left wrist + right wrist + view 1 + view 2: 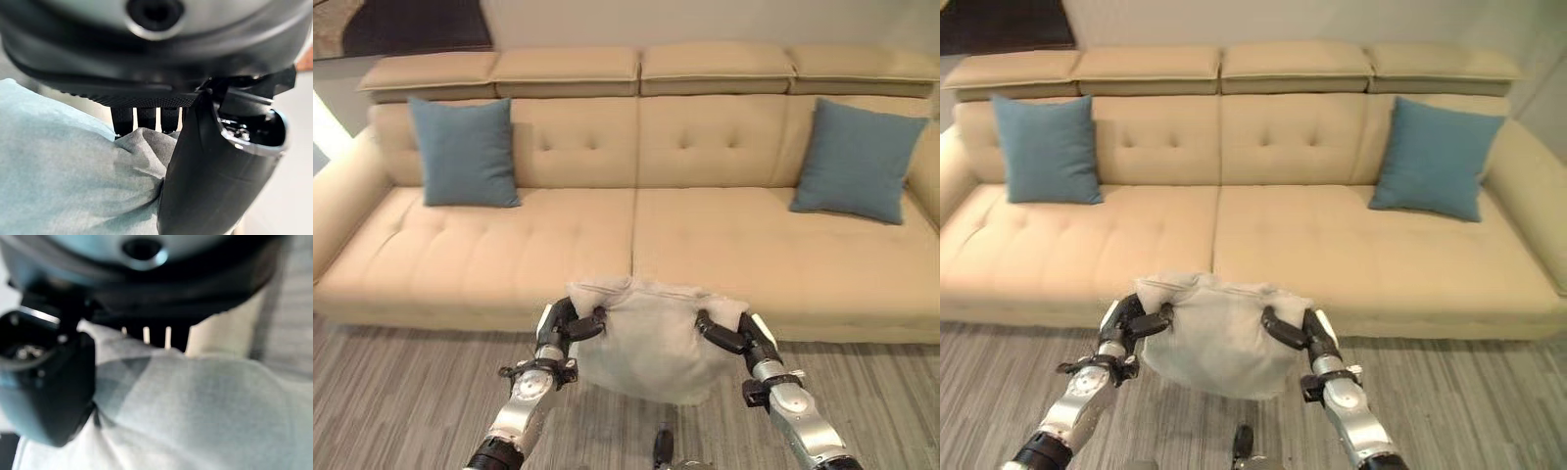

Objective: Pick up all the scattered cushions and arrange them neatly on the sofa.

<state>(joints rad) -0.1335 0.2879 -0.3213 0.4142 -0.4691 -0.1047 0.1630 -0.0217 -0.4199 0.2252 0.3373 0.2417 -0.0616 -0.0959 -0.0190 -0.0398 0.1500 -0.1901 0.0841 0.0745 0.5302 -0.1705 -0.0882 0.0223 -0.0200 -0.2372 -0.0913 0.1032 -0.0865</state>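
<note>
a pale grey cushion (651, 338) is held up in the air between both arms, just in front of the beige sofa (724, 245) and above the striped grey floor (401, 392). the left robot hand (570, 323) is clamped on the cushion's left upper edge, with fingers and thumb curled into the fabric, as is also seen in the left wrist view, where the cloth is pinched against the thumb. the right robot hand (729, 333) is clamped on the cushion's right upper edge in the same manner. two blue cushions are seen upright against the sofa's backrest: the left blue cushion (465, 152) near the left end and the right blue cushion (857, 162) near the right end, well apart.
</note>
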